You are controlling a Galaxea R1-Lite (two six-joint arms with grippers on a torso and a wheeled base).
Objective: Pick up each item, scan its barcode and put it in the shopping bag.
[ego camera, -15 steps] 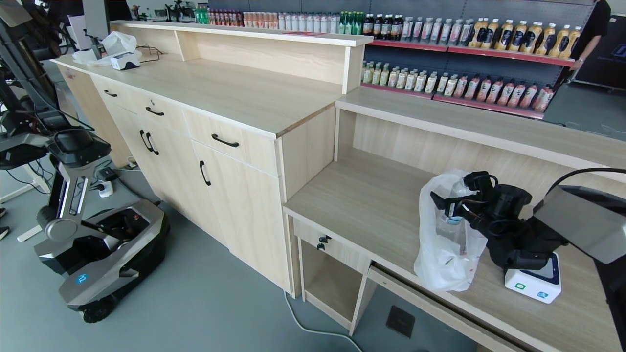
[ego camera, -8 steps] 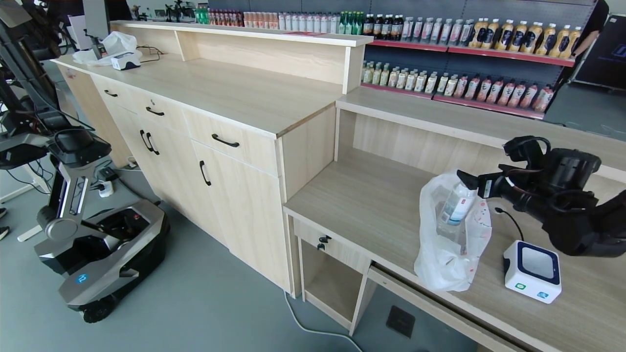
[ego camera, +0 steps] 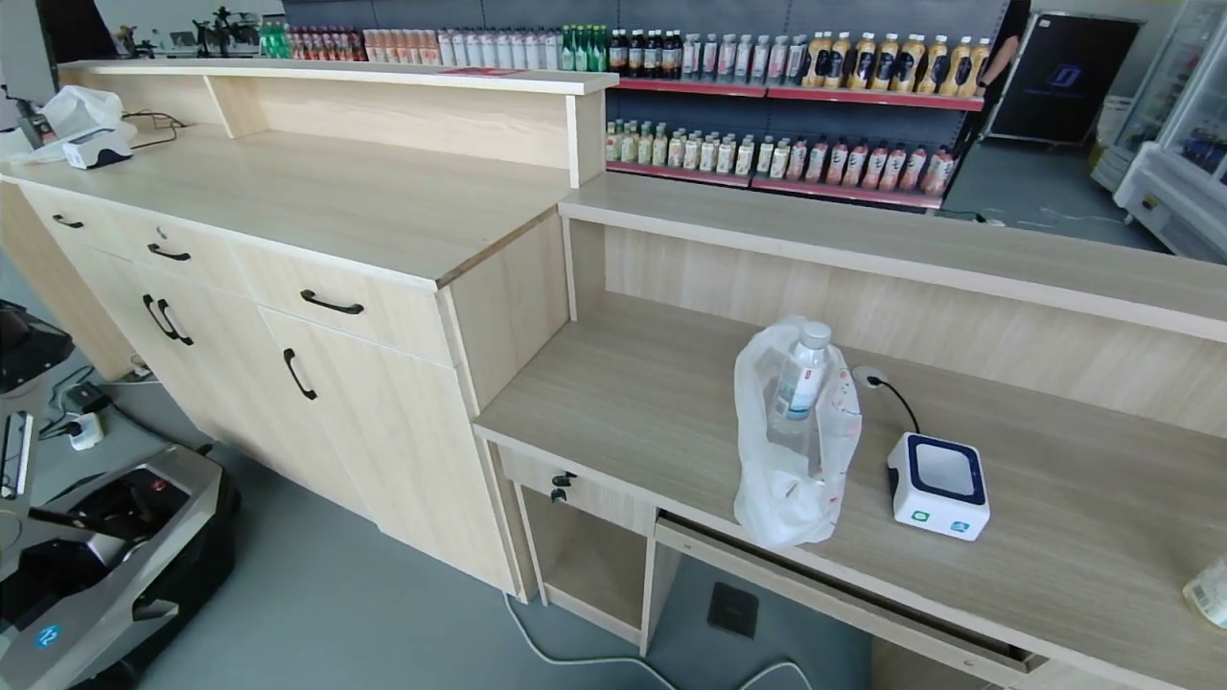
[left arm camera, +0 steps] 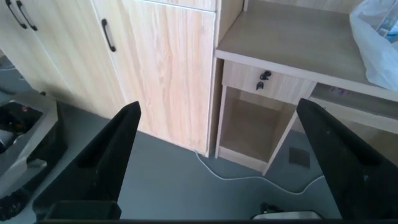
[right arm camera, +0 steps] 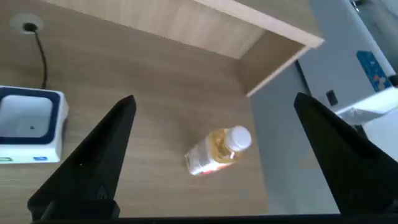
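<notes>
A white plastic shopping bag (ego camera: 791,470) stands on the low desk with a clear bottle (ego camera: 800,376) upright inside it. To its right sits the white barcode scanner (ego camera: 939,484), which the right wrist view also shows (right arm camera: 28,124). A bottle of yellow drink (right arm camera: 217,149) stands upright on the desk near the right end (ego camera: 1210,592). My right gripper (right arm camera: 214,99) hangs open above that standing bottle, apart from it. My left gripper (left arm camera: 219,104) is open over the floor in front of the desk, left of the bag (left arm camera: 376,43).
The desk (ego camera: 671,402) has a raised back ledge and a taller counter (ego camera: 316,201) on its left. A black cable (ego camera: 896,402) runs from the scanner to a hole in the desk. Shelves of drinks (ego camera: 767,153) stand behind. Another robot base (ego camera: 86,575) sits on the floor at the left.
The head camera has turned to the right. My right gripper let go of the clear bottle in the bag, rose and drew off to the right, out of the head view.
</notes>
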